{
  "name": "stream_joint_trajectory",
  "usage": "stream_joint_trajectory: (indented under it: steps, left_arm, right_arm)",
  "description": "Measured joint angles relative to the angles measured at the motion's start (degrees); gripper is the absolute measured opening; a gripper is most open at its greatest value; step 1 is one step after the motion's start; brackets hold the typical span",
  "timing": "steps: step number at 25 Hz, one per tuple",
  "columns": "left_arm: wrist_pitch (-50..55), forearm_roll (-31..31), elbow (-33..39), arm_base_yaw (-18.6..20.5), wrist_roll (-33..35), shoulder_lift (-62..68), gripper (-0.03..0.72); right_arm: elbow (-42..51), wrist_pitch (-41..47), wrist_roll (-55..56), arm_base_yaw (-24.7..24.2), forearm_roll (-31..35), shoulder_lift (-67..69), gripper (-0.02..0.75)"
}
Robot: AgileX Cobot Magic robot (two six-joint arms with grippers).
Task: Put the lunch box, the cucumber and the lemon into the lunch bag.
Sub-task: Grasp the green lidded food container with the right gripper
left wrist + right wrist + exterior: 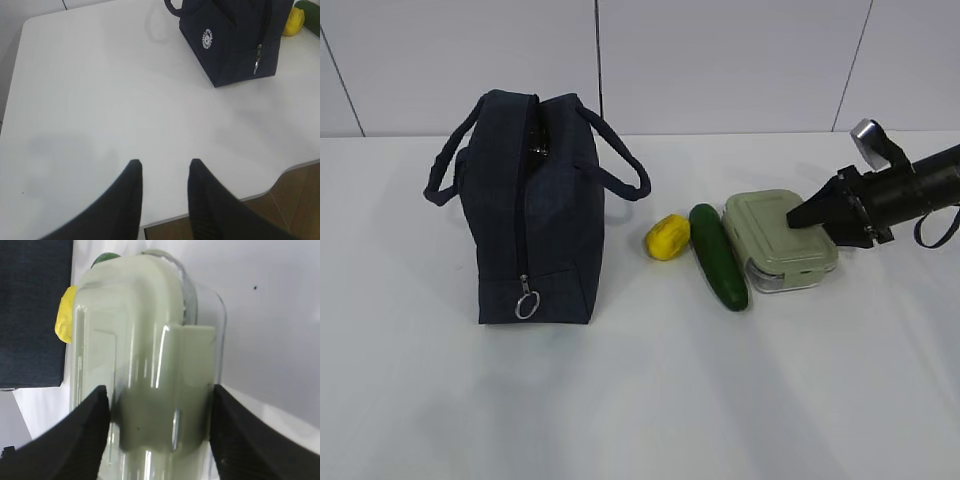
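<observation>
Right pincer (157, 427) sits nearest the lens in the right wrist view: both black fingers are at the lunch box (145, 355), one at lower left, one at lower right, over the clip-tab end of its sage lid. Jaws look spread to much less than the box's width; whether they already press on the walls I cannot tell, so call it open at the box, not a confirmed grip. In the exterior view the box (780, 240) rests on the worktop (720, 400) at centre right, with the right pincer (812, 216) coming in from the right edge, low and tilted downward, which suits a grab at the short end. Cucumber (718, 256) lies just left of the box, lemon (667, 237) just left of that, all three in a row. Lunch bag (530, 210) stands upright at left centre, well apart from the box, top appears unzipped, ring pull down near its base; standing open like that leaves a drop-in from above. Left pincer (165, 172) hangs open and empty at the bottom of its view, over bare worktop, bag at upper right there. Judgement: box goes first, being the bulkiest.
</observation>
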Motion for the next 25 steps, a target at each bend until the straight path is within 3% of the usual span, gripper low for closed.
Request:
stream_joint_trajectory:
  steps: [5, 10, 19, 25]
  left_arm:
    - [0.00, 0.12, 0.00, 0.00, 0.00, 0.00, 0.226]
    - [-0.03, 0.25, -0.62, 0.00, 2.50, 2.54, 0.226]
    - [-2.29, -6.15, -10.25, 0.00, 3.25, 26.81, 0.230]
    - [-2.41, -9.00, -18.62, -0.61, 3.51, 46.73, 0.312]
  right_arm:
    - [-0.03, 0.74, 0.54, 0.00, -0.09, 0.00, 0.397]
    - [-0.03, 0.82, 0.64, 0.00, -0.09, 0.00, 0.384]
    - [-0.03, 0.82, 0.91, 0.00, -0.09, 0.00, 0.383]
    - [-0.03, 0.85, 1.01, 0.00, -0.09, 0.00, 0.382]
